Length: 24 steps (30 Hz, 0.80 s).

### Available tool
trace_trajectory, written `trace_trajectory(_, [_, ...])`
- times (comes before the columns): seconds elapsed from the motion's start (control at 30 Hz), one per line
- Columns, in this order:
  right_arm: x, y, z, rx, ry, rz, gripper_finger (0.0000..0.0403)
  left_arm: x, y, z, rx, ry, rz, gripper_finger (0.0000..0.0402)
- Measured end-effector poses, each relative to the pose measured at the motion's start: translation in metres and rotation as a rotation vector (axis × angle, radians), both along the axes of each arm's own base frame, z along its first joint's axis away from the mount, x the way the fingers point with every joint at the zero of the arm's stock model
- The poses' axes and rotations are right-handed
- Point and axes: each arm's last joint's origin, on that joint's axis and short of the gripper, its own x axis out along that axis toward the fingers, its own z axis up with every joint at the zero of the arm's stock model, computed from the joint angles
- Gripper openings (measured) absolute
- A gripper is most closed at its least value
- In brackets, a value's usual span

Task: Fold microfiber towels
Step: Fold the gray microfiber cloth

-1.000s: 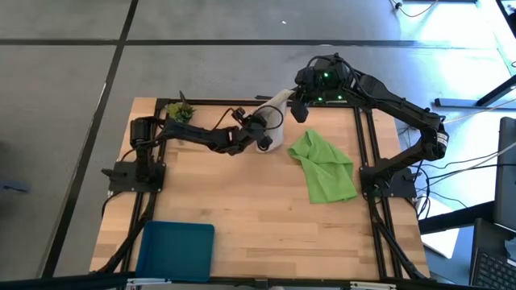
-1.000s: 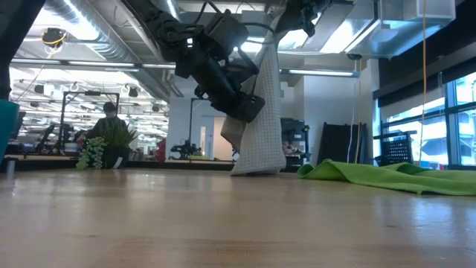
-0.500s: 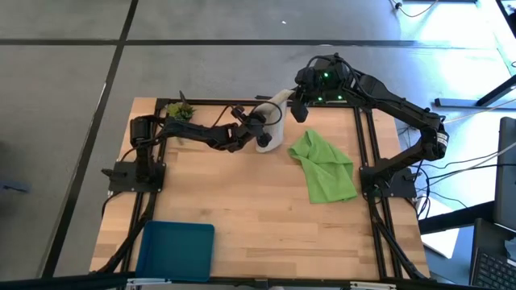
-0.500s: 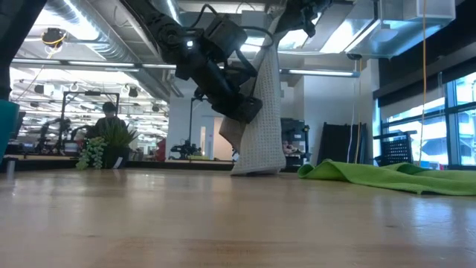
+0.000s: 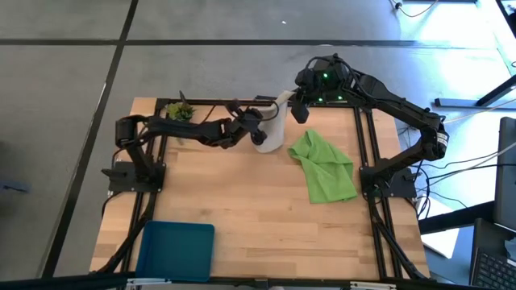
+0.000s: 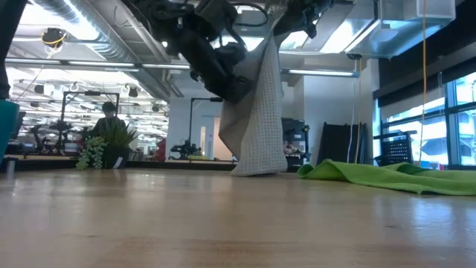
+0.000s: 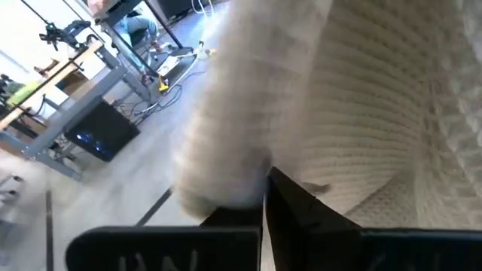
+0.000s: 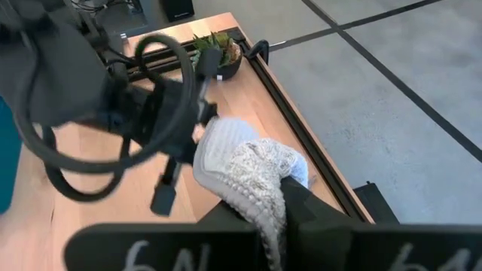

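Compared with a second ago, the left arm has stretched out flatter and farther toward the back of the table, and the left gripper point(image 5: 256, 129) has pressed its fingers together on a side edge of the grey towel point(image 5: 272, 133). In the low view that gripper point(image 6: 232, 88) now sits higher against the cloth, and the grey towel point(image 6: 256, 112) hangs wider, its left edge drawn outward where before it fell as a narrower strip. The left wrist view shows the dark fingers point(image 7: 294, 207) closed with grey waffle fabric point(image 7: 354, 113) bunched between them.

The right gripper point(image 5: 292, 97) has not shifted: it is held high at the far middle of the table, fingers pinched on the top corner of the grey towel, as the right wrist view shows with the cloth point(image 8: 248, 169) gathered at its fingers point(image 8: 301, 207). The towel's lower hem touches the table point(image 5: 242, 209) in the low view.

By count there are two towels. The grey one is suspended between the two grippers at the far centre. The green towel point(image 5: 324, 167) lies crumpled flat on the right part of the table, just right of the grey one and apart from both grippers; its position is unchanged.

There are also one small plant sprig point(image 5: 180, 111) at the far left corner and one blue tray point(image 5: 176, 250) at the near left edge.
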Motion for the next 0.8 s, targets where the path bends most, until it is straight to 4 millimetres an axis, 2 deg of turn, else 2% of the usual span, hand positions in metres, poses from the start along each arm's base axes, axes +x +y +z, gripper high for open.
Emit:
trace_trajectory(0.4, [-0.004,0.002,-0.006,0.001,0.082,0.026,0.0006,-0.041,-0.009,0.059,0.039,0.011,-0.023,0.0])
trace_trajectory(0.63, [-0.002,0.001,-0.003,-0.016,0.051,0.025,0.0006,-0.057,-0.013,0.072,0.031,0.036,-0.032,0.0])
trace_trajectory(0.8, [0.002,-0.001,0.004,-0.067,-0.029,0.028,0.0006,-0.063,-0.01,0.083,0.097,0.049,-0.02,0.0])
